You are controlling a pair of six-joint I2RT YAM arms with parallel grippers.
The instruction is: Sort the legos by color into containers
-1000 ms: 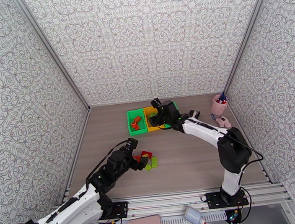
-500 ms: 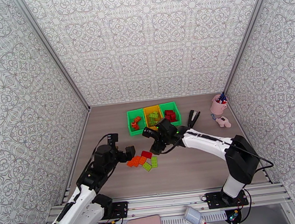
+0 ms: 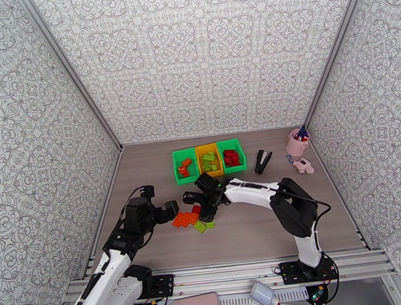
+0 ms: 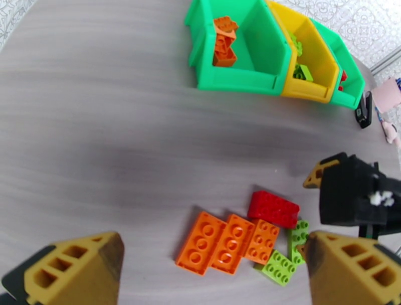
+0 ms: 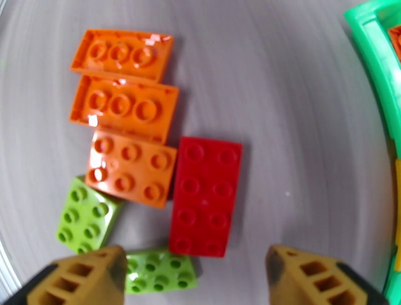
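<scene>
Carrying everything, the grey wood-grain table is lying between patterned walls. The left gripper is hovering toward the table's left edge, its jaws standing wide apart and empty, just left of a cluster of loose bricks. The right gripper is hanging over that cluster near the table's middle. Its jaws are spread, straddling a red studded plastic brick with clear space on both sides.

Near the far edge, a row of three joined open plastic bins is sitting. The left green bin is holding orange bricks, the yellow middle bin lime ones, and the right green bin red ones. A black stapler and a pink pen cup are standing toward the far right corner.

Beside the red brick, three flat orange bricks are lying side by side, touching. Two lime green bricks are lying just closer to the near edge.
</scene>
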